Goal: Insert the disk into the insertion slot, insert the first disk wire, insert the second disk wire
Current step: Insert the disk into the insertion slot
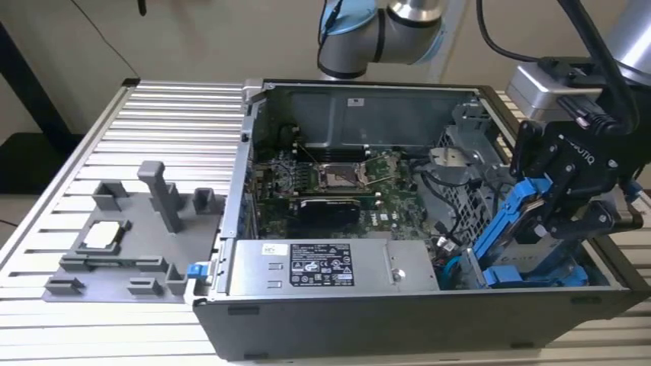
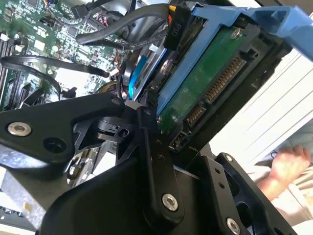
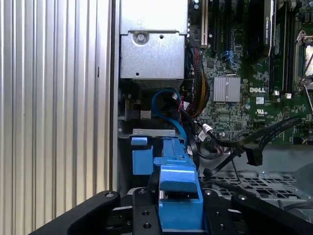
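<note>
A: Disk (image 1: 508,229) position?
B: Gripped in the end effector (image 1: 562,217), which is closed on its blue frame; tilted, lower end inside the case (image 1: 305,320) at the exterior view's right.
A: Arm (image 1: 630,34)?
B: Reaching down over that corner.

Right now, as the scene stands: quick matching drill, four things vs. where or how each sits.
1. the disk
2. power supply
3. motherboard
4. grey fixture

A. on the slatted table, to the exterior view's left of the case
B. green, in the middle of the case
C. tilted, held in the gripper
D. silver box along the case wall nearest the exterior camera

Pairs: 1-C, 2-D, 3-B, 4-A
</note>
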`<state>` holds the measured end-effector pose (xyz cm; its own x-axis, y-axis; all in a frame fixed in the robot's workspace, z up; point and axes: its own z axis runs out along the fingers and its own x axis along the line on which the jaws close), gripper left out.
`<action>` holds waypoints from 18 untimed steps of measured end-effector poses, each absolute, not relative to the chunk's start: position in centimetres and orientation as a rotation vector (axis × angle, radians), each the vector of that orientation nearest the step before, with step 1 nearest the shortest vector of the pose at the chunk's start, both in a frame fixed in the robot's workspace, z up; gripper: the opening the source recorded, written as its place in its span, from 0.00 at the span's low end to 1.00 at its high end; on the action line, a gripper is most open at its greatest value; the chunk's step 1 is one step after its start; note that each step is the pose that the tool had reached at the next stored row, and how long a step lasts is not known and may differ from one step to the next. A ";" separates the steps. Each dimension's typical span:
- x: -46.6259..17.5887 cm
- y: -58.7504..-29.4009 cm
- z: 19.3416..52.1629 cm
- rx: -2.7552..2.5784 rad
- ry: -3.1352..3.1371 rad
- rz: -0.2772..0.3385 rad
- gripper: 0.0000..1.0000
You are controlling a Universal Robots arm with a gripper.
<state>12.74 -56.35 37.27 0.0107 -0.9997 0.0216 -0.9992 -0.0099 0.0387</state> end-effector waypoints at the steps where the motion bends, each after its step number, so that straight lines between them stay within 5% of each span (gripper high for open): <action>1: 12.7 -56.4 37.3 2.202 -2.180 -0.018 0.40; 4: 12.7 -56.4 37.3 2.202 -2.180 -0.018 0.47; 18: 12.7 -56.2 39.2 2.188 -2.167 0.002 0.47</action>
